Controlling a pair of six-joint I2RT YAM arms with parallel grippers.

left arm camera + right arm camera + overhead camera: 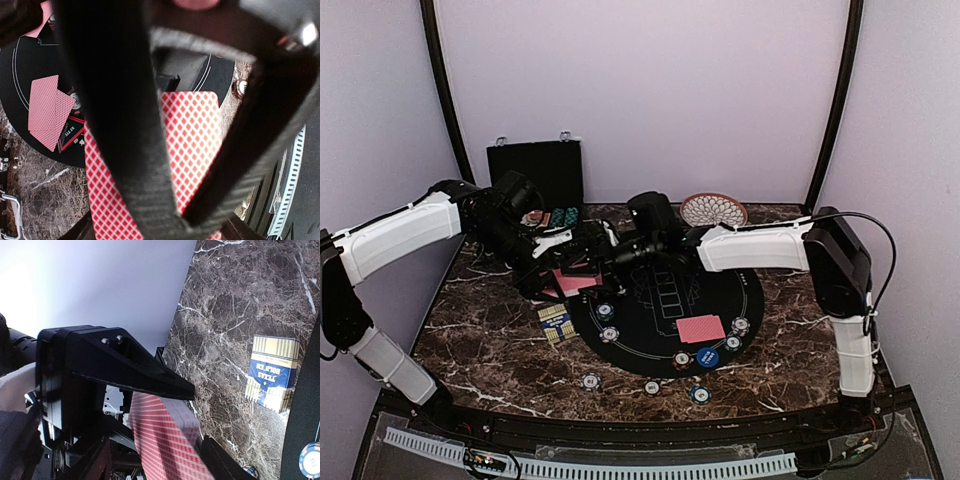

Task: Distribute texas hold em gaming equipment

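My left gripper (565, 262) is shut on a deck of red-backed cards (575, 283) over the left edge of the black round mat (665, 300). In the left wrist view its black fingers (115, 125) stand at the sides of the deck (195, 135). My right gripper (605, 255) reaches in from the right. Its jaws stand open on either side of the deck (160, 440). Two red-backed cards (701, 328) lie on the mat at the left and show in the left wrist view (46, 111), beside a red-triangle marker (70, 136). A blue button (708, 357) and striped chips (733, 343) lie on the mat at the right.
A blue and yellow card box (555, 322) lies left of the mat and shows in the right wrist view (272, 372). Loose chips (652, 387) lie near the front edge. The open black case (535, 170) with stacked chips (560, 217) and a patterned plate (713, 209) stand at the back.
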